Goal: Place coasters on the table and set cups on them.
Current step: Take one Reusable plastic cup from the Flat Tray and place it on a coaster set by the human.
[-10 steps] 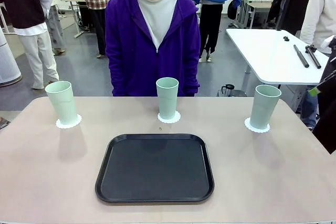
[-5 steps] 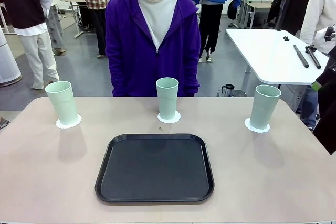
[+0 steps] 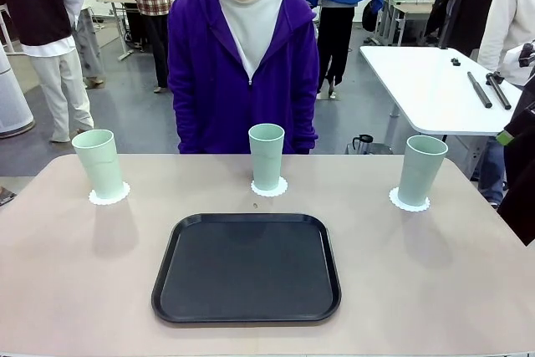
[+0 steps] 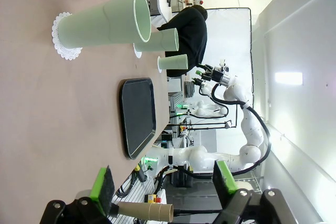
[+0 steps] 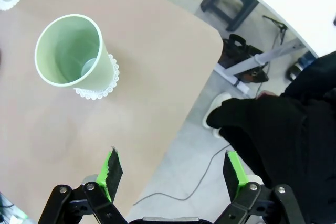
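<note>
Cups (image 3: 267,156) on coasters (image 3: 269,187) bear no print.

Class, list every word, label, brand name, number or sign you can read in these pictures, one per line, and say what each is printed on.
None can be read.
The cups: plain mint green, no print.
The coasters: plain white lace edges, no text.
The tray: plain black, no label.
The table: bare beige top, no markings.
Equipment behind the table in the left wrist view: any labels are too small and blurred to read.
</note>
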Controlling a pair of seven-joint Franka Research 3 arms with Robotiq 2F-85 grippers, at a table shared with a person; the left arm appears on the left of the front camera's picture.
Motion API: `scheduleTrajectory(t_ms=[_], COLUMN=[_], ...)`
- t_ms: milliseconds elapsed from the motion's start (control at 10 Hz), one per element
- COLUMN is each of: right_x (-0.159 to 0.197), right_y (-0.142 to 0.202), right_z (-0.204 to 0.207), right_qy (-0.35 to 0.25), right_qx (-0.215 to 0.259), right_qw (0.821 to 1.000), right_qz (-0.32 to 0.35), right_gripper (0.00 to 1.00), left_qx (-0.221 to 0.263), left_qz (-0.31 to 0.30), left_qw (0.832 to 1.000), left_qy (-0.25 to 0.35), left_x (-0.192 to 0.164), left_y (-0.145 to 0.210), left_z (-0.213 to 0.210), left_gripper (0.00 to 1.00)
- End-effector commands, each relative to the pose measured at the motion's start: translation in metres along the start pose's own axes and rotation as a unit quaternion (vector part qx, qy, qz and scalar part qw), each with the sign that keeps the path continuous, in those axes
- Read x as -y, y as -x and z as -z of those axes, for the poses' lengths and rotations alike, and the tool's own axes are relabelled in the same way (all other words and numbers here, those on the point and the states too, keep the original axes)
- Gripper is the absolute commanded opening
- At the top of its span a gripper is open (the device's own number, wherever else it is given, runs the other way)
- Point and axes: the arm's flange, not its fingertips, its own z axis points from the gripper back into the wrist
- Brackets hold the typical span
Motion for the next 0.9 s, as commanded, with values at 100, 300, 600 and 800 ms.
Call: scheduleTrajectory(t_ms=[100, 300, 600, 800], right_x=[0.002, 0.002, 0.000, -0.010], right_y=[0.001, 0.001, 0.000, 0.029], right_z=[0.002, 0.002, 0.000, -0.026], right_qy=[0.000, 0.000, -0.001, -0.008], right_qx=[0.008, 0.008, 0.001, -0.074], right_qw=[1.000, 1.000, 1.000, 0.994], right_qz=[-0.008, -0.008, 0.000, 0.085], right_gripper=[1.00, 1.00, 1.00, 1.00], left_qx=[0.002, 0.002, 0.002, 0.002], left_qz=[0.001, 0.001, 0.001, 0.001], left_qw=[1.000, 1.000, 1.000, 1.000], left_qy=[0.001, 0.001, 0.001, 0.001], left_x=[0.002, 0.002, 0.002, 0.002], left_y=[0.002, 0.002, 0.002, 0.002], left_z=[-0.001, -0.001, -0.001, -0.001], left_gripper=[1.00, 1.00, 1.00, 1.00])
